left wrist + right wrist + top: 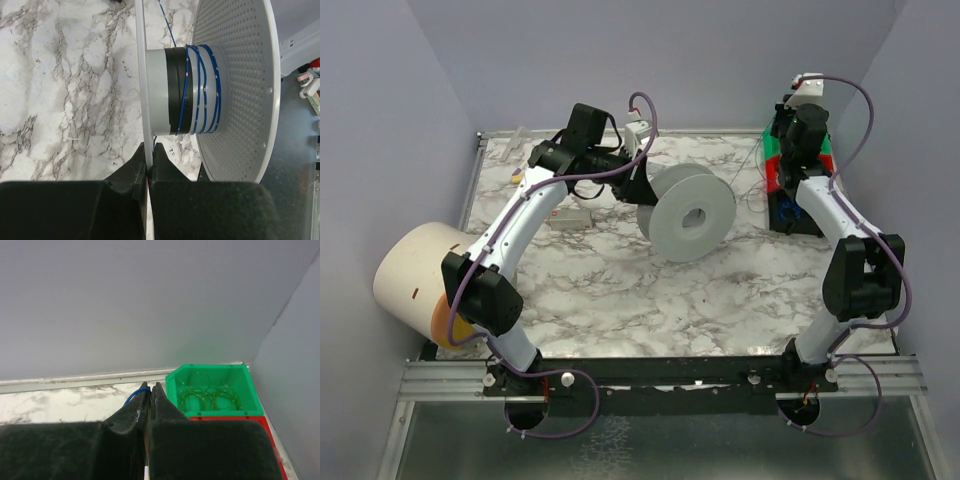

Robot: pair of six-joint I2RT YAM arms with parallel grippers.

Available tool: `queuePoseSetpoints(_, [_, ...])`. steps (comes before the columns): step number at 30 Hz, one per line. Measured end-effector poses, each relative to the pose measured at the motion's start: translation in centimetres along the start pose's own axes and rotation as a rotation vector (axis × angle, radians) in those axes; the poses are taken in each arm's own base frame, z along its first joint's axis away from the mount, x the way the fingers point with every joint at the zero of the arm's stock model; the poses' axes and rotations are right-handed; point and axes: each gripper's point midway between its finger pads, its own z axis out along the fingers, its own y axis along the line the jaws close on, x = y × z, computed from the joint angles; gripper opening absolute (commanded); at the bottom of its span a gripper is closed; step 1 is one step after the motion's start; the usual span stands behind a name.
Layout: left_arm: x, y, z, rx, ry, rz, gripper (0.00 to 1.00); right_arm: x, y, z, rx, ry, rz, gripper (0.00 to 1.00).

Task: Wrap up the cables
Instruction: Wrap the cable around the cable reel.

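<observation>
Now we are pinching the grey spool [235, 75] by its rim with our left gripper [148, 147] and clamping the blue cable [135, 396] in our right gripper [151, 387].

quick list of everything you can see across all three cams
table: one, white-grey marble, under everything
spool: one, grey, mid-table, held up off the table by the left arm
cable: one, thin blue, a few turns round the spool hub
black band: one, black, on the hub beside the cable
small box: one, pale, left of the spool
roll: one, cream, past the table's left edge
green bin: one, far right corner, behind red bin, thin wire coils inside
left arm: white-black, jaws shut on spool flange
right arm: white-black, by the bins, jaws shut on blue cable
</observation>
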Motion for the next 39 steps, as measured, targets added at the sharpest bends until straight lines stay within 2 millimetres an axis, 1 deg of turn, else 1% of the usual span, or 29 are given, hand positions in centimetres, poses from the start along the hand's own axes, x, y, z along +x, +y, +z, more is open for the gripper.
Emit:
queuePoseSetpoints(2, [0.0, 0.0, -0.1, -0.009, 0.005, 0.009, 0.0, -0.5, 0.6, 0.1, -0.072, 0.007, 0.013, 0.01])
queuePoseSetpoints(4, [0.0, 0.2, -0.2, -0.035, 0.014, 0.014, 0.0, -0.7, 1.5, -0.2, -0.166, 0.024, 0.024, 0.01])
queuePoseSetpoints(7, [-0.4, 0.6, -0.7, -0.094, 0.023, 0.027, 0.0, -0.9, 3.5, -1.8, -0.328, 0.054, 0.036, 0.0])
queuePoseSetpoints(11, [-1.3, 1.4, -1.4, -0.171, 0.018, 0.056, 0.0, -1.7, 6.0, -4.7, -0.526, 0.078, 0.034, 0.01])
queuePoseSetpoints(15, [-2.3, 2.0, -2.3, -0.242, 0.006, 0.091, 0.0, -2.0, 7.9, -8.0, -0.694, 0.107, 0.009, 0.0])
queuePoseSetpoints(20, [-3.7, 3.6, -3.8, -0.381, -0.008, 0.129, 0.0, -1.5, 9.6, -11.7, -0.87, 0.172, 0.009, 0.0])
queuePoseSetpoints(23, [-4.1, 4.8, -4.6, -0.465, -0.009, 0.137, 0.0, -0.9, 10.3, -13.8, -0.955, 0.223, 0.011, 0.0])
queuePoseSetpoints(27, [-4.0, 6.1, -5.4, -0.554, -0.001, 0.134, 0.0, -0.3, 10.5, -15.9, -1.035, 0.293, -0.012, 0.01])
queuePoseSetpoints(32, [-3.9, 6.2, -5.5, -0.557, 0.011, 0.157, 0.0, -0.5, 9.7, -17.3, -1.058, 0.353, -0.088, 0.0])
queuePoseSetpoints(35, [-3.5, 5.4, -5.3, -0.499, 0.037, 0.195, 0.0, 0.1, 8.8, -17.0, -1.031, 0.409, -0.124, 0.0])
queuePoseSetpoints(37, [-3.0, 4.4, -5.1, -0.449, 0.062, 0.225, 0.0, 1.3, 8.0, -16.2, -0.995, 0.467, -0.126, 0.01])
queuePoseSetpoints(39, [-2.5, 3.4, -4.9, -0.397, 0.092, 0.259, 0.0, 3.1, 6.9, -15.1, -0.946, 0.538, -0.117, 0.0])
